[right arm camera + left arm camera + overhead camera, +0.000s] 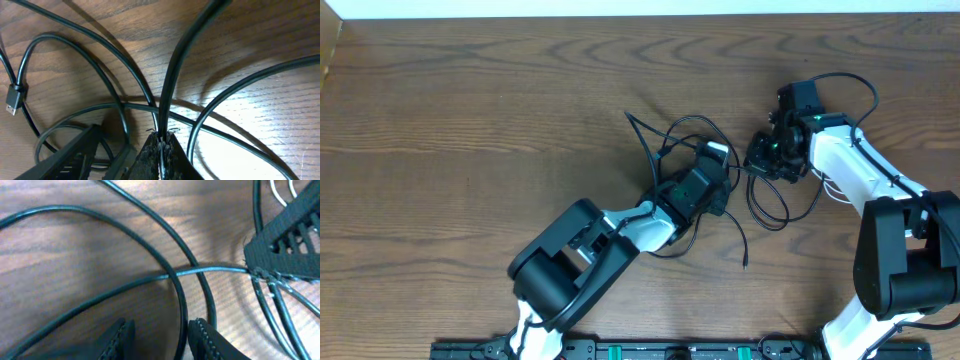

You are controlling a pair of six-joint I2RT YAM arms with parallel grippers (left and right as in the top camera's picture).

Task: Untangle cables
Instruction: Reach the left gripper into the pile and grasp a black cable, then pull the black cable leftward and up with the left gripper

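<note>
- Cables (758,212): thin black cords in one knotted cluster on the wooden table (470,120), right of centre, between the two arms; loops cross at several points
- Left gripper (161,329): lowered onto the left part of the cluster; jaws stand apart with one strand running between the fingertips, not clamped; other strands cross just ahead of it
- Free end: a flat plug (12,100) lies loose on the table at the left edge of the right wrist view, its cord curving back into the tangle
- Right gripper (161,147): at the right part of the cluster, near the left gripper; jaws pressed together on one black strand, which leaves the fingertips in a straight run
- Step in hand, as judged: separating one strand, the right side anchoring and the left side about to grip; the cables are not yet apart
- Next move, as judged: close the left jaws on the strand between them, then draw the left gripper away to the left, checking that crossing loops slide free rather than tighten
</note>
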